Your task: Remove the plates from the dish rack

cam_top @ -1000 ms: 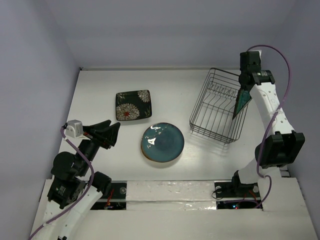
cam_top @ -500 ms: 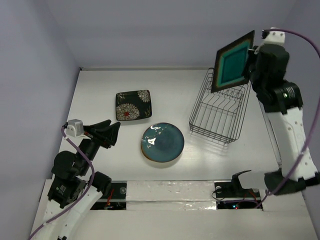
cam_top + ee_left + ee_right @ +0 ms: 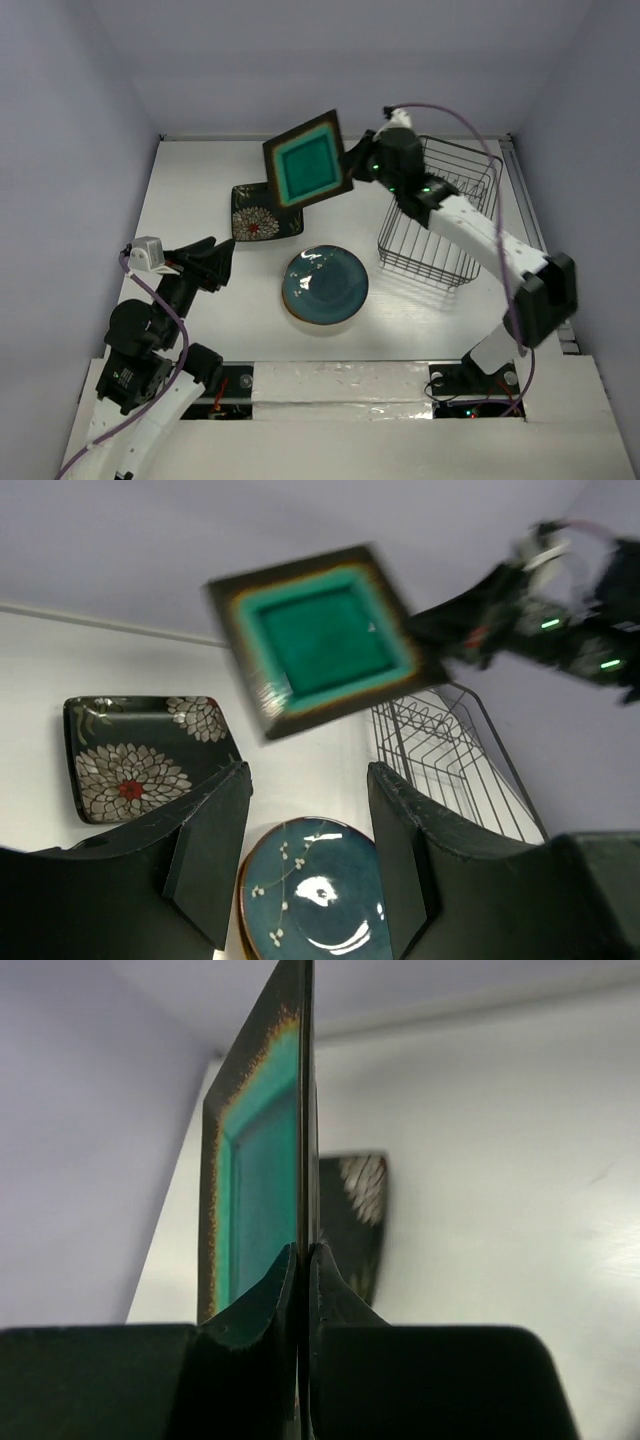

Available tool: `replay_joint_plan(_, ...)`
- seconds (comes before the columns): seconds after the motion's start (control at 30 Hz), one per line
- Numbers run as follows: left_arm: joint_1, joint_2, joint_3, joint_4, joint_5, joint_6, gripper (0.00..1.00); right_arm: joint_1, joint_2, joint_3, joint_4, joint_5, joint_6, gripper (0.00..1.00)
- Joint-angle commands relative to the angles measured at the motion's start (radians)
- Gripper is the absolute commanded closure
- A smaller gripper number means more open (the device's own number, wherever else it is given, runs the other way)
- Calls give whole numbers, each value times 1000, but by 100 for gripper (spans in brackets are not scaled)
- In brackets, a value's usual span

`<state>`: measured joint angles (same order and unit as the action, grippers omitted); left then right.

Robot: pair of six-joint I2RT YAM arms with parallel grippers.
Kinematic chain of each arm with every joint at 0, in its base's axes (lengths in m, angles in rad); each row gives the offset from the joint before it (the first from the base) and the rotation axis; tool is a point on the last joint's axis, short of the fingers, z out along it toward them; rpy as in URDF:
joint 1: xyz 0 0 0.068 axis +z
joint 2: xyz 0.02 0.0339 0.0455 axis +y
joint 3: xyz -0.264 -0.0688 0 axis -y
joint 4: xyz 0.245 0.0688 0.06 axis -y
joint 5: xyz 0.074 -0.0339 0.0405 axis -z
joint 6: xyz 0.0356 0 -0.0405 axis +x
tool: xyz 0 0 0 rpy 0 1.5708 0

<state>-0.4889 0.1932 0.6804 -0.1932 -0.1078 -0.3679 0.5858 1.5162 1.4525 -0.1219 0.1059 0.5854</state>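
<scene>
Right gripper (image 3: pixel 355 168): clamped on one edge of the square teal plate (image 3: pixel 307 172); the right wrist view shows both fingers (image 3: pixel 275 1295) pressed flat against the rim, the plate held on edge and running away from the camera

Square teal plate: airborne and tilted, its green face turned up toward the overhead camera, left of the dish rack (image 3: pixel 440 215) and overlapping the far right corner of the black floral plate (image 3: pixel 255 220) in that view

What has changed: a second ago this plate sits low at the rack's right side in the same grip; half a second ago it hangs high above the rack; now the right arm has swung it across to the left, fully free of the wires

Dish rack: stands at the right of the table (image 3: pixel 200 170), in the same spot as a second ago; no plate shows among its prongs from above

Plates already out: the black floral plate lies flat at the far left, the round teal plate (image 3: pixel 325 285) flat near the middle, both unmoved

Left gripper (image 3: pixel 225 252): fingers spread apart, holding nothing, parked near the table's left edge and pointed at the scene, unchanged over the last second

Meaning for the task: extraction looks complete for this plate; what likely remains is lowering it flat onto the floral plate beneath it
</scene>
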Motion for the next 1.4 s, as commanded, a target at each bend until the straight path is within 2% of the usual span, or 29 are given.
replay_joint_plan(0.0, 10, 15, 10, 18, -35, -8, 53, 69, 74, 42, 482, -71, 252, 100)
replay_joint_plan(0.17, 10, 14, 8, 6, -62, -14, 53, 132, 348, 191, 539, -58, 350, 100)
replay_joint_plan(0.27, 10, 20, 7, 6, -61, -16, 53, 141, 453, 227, 554, -40, 410, 100)
replay_joint_plan(0.53, 10, 29, 5, 5, -55, -17, 53, 180, 593, 207, 573, -2, 504, 100)
replay_joint_plan(0.8, 10, 38, 5, 8, -47, -19, 53, 180, 618, 155, 558, 63, 528, 100)
replay_joint_plan(0.97, 10, 43, 5, 6, -41, -19, 53, 180, 613, 158, 461, 100, 516, 92)
replay_joint_plan(1.1, 19, 43, 4, 6, -35, -19, 53, 180, 587, 92, 447, 135, 536, 84)
replay_joint_plan(1.3, 19, 43, 4, 9, -29, -17, 53, 180, 598, 85, 401, 121, 534, 73)
replay_joint_plan(1.37, 19, 43, 4, 8, -29, -19, 53, 180, 595, 80, 395, 129, 534, 65)
